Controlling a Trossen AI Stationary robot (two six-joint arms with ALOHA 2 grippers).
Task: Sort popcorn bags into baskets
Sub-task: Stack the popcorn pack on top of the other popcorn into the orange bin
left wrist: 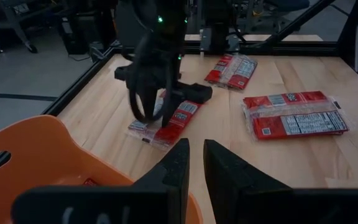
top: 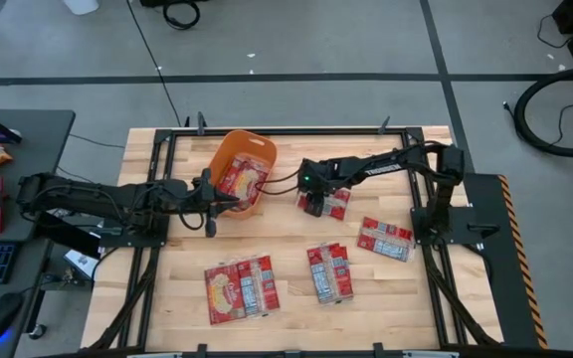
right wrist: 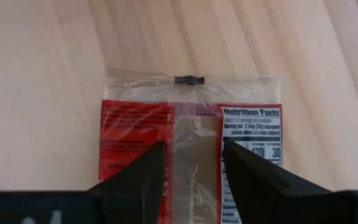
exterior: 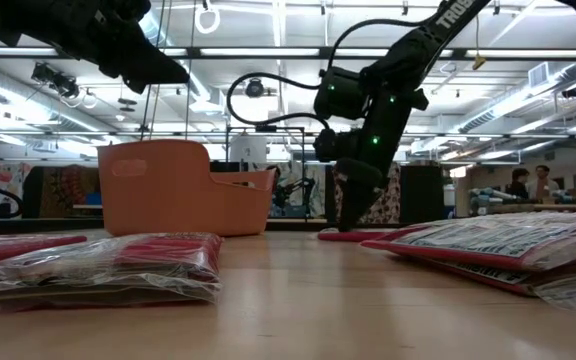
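Nearest the table's front edge: three lots of popcorn bags on the wooden table point(top: 286, 308), a pair at 7 o'clock point(top: 239, 288), a pair at 6 o'clock point(top: 327, 272), one at 4 o'clock point(top: 385, 239). All flat, untouched.

Mid-table, just right of centre: right gripper point(right wrist: 190, 163) pointed straight down over one popcorn bag point(right wrist: 191, 124). Fingers spread, straddling the bag's ribbed centre seam; nothing clamped. Contact with the film not determinable.

At 11 o'clock: orange basket point(top: 239, 171) with at least one bag point(top: 241, 179) already inside. Left gripper point(left wrist: 195, 168) above the basket's near rim, fingers slightly parted, empty.

Handling judgement: bags light, flat, wrapped in clear glossy film, so likely slippery and loose over a stiffer folded packet. Little height off the wood; fingertips would need to reach board level. Best hold judged across the narrow width at mid-length, or on the crimped clear end flap. Risk: film pinched alone, bag swinging or slipping out during transfer.
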